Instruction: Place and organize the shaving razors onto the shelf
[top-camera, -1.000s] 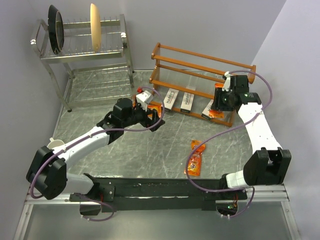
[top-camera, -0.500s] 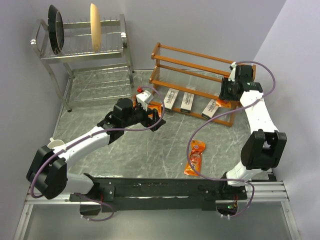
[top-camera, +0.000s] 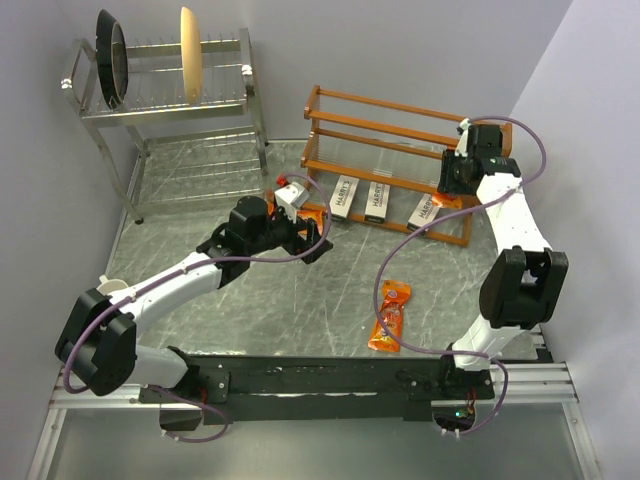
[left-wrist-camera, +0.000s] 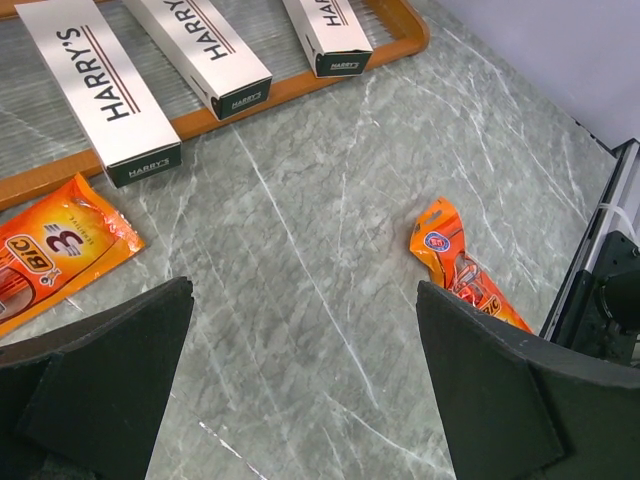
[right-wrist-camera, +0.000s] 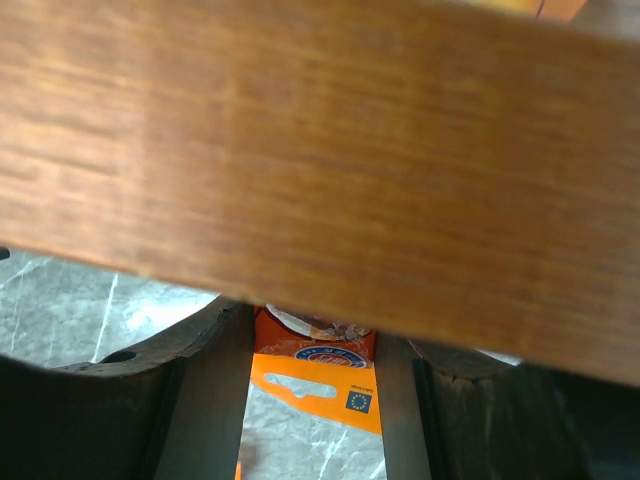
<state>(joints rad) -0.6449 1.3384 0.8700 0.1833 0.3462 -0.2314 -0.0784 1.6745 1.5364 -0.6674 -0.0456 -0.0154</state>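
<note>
right gripper (top-camera: 448, 192): clenched on the held pack (right-wrist-camera: 315, 372), up at the right end of the shelf (top-camera: 400, 110). A wooden rail fills most of the wrist view, so I can't tell which tier it's lined up with.
left gripper (left-wrist-camera: 303, 300): spread wide with nothing in it, hovering well above the counter (left-wrist-camera: 330, 200).
Harry's boxes (left-wrist-camera: 105, 90): all three are lying side by side on the bottom tier.
BIC pack (left-wrist-camera: 60, 250): flat on the counter just in front of the shelf, below the left gripper.
loose pack (top-camera: 392, 315): on the counter, well apart from the shelf.
how the packs handle: my guess is light, glossy and floppy, so probably slippery and saggy.
where to grab: I'd pinch across the width near the middle, where the razors stiffen it, not the thin hang-tab end.
boxes: stiff card, so likely easy.
</note>
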